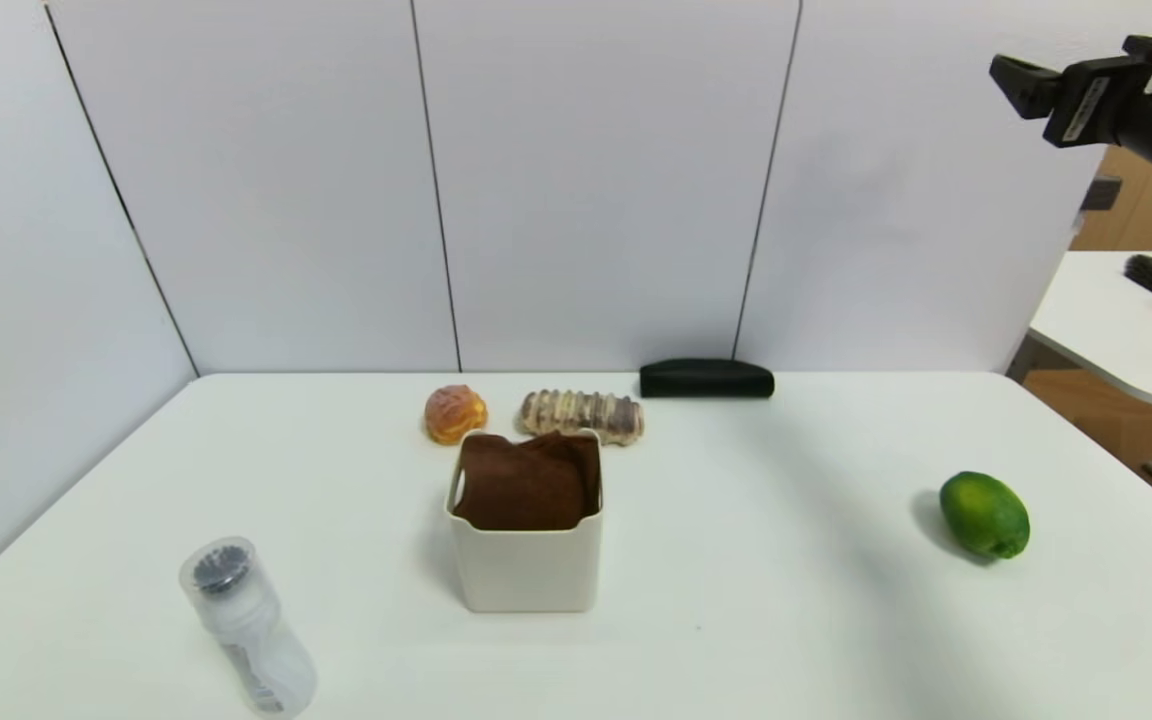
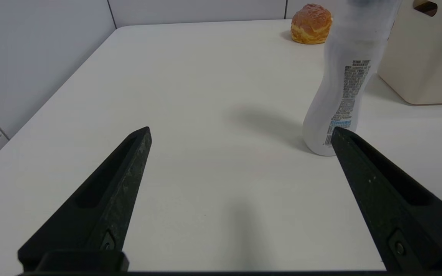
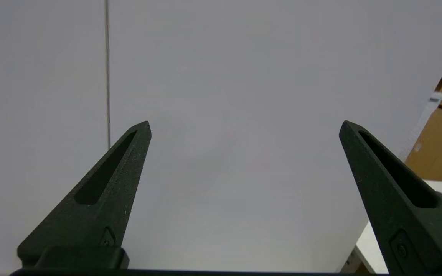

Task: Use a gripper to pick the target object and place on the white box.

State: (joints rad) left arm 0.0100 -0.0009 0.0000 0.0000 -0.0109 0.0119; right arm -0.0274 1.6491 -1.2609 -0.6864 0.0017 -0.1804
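Note:
The dark brown towel [image 1: 528, 484] lies crumpled inside the cream-white box [image 1: 526, 570], which stands at the middle of the table; the box's side [image 2: 424, 65] also shows in the left wrist view. My right gripper [image 1: 1036, 90] is raised high at the upper right, far from the box, and in its wrist view the right gripper [image 3: 245, 128] is open with only the wall between its fingers. My left gripper [image 2: 241, 130] is open low over the table's near left part, empty, and is out of the head view.
A clear plastic bottle [image 1: 244, 625] stands near the front left, close to one left fingertip [image 2: 340, 134]. A cream puff [image 1: 455, 413], a striped bread roll [image 1: 582, 414] and a black oblong case [image 1: 706, 379] lie behind the box. A green fruit [image 1: 984, 514] sits at the right.

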